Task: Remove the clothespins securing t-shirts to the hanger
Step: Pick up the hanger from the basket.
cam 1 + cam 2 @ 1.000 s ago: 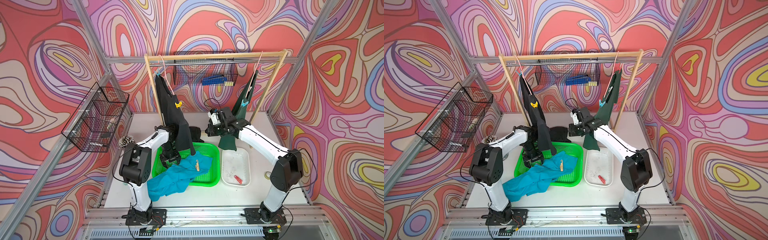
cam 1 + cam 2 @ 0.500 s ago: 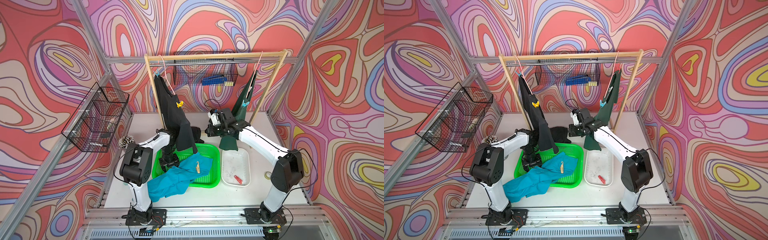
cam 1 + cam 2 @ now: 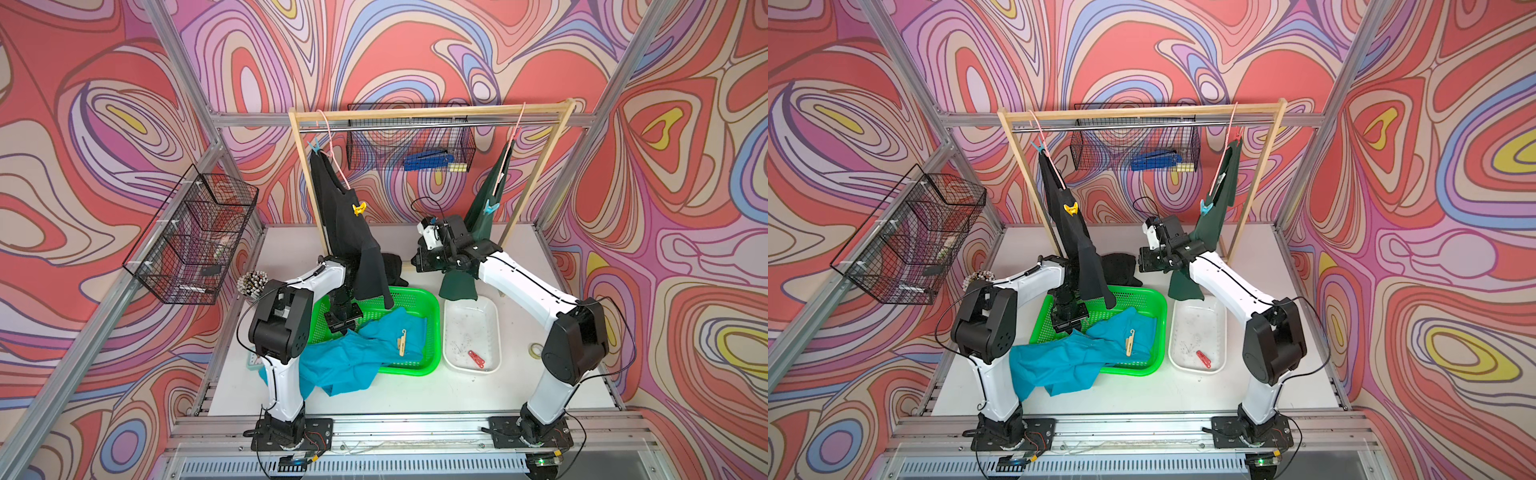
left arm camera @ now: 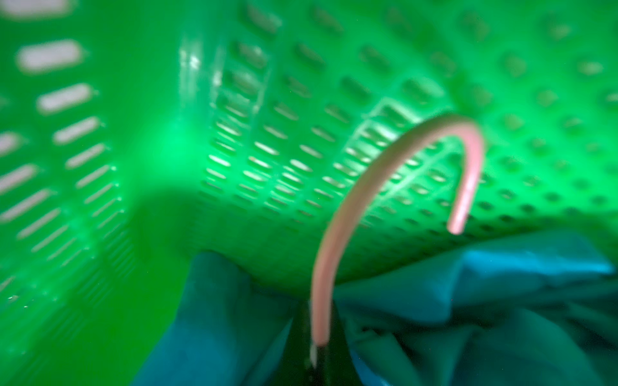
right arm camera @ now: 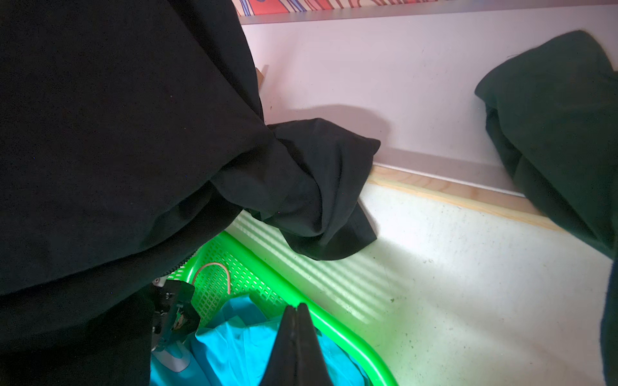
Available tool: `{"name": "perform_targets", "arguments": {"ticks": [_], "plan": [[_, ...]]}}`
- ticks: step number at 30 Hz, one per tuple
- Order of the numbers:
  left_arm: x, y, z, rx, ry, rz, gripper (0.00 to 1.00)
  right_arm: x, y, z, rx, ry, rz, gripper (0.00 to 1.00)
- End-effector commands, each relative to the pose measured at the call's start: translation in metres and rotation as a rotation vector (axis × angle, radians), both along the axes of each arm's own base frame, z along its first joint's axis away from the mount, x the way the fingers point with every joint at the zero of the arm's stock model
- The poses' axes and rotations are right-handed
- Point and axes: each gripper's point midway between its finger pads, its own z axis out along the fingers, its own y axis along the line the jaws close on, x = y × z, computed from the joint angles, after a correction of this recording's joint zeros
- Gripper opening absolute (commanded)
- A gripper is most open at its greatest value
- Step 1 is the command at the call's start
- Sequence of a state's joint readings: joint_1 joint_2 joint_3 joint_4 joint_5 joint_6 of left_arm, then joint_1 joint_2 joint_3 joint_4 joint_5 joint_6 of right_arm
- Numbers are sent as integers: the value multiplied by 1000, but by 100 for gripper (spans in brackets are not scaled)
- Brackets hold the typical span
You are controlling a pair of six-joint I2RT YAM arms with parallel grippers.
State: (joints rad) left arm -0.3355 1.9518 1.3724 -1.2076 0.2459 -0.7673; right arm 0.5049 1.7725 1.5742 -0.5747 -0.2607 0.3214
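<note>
The green basket (image 3: 433, 328) held most of the turquoise t-shirt (image 3: 353, 359); the rest spilled over the basket's near left edge onto the table (image 3: 415, 395). A beige clothespin (image 3: 401, 341) lay on that cloth inside the basket. The left gripper (image 3: 341, 329) reached into the basket's far left part, its fingers pressed together on the stem of a pink hanger hook (image 4: 384, 160). Just right of the basket, a white tray (image 3: 469, 324) held one red clothespin (image 3: 476, 358). Beyond the basket's far right corner, the right gripper (image 5: 296, 317) was pinched closed on nothing. Behind the basket hung the black t-shirt (image 3: 345, 224), pinned by a yellow clothespin (image 3: 359, 208), and the dark green t-shirt (image 3: 482, 226).
</note>
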Motion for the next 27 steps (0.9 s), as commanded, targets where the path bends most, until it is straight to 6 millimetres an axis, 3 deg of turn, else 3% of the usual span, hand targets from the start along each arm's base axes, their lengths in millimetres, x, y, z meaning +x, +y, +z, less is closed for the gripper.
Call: {"name": "perform_targets", "arguments": {"ticks": [1,7,16,23,27], "plan": [[12,6,16,66,-65,14,0,-2,-4,26,15,-70,10,0],[29,5,65,76,-227,15,0,-6,-7,39,28,-110,7,0],[29,0,122,60,-477,-20,0,-19,-8,40,96,-108,4,2],[22,-2,126,-16,-652,-74,0,-25,-9,38,148,-141,-9,4],[26,3,124,-27,-780,-135,0,-28,-4,20,195,-146,13,7]]}}
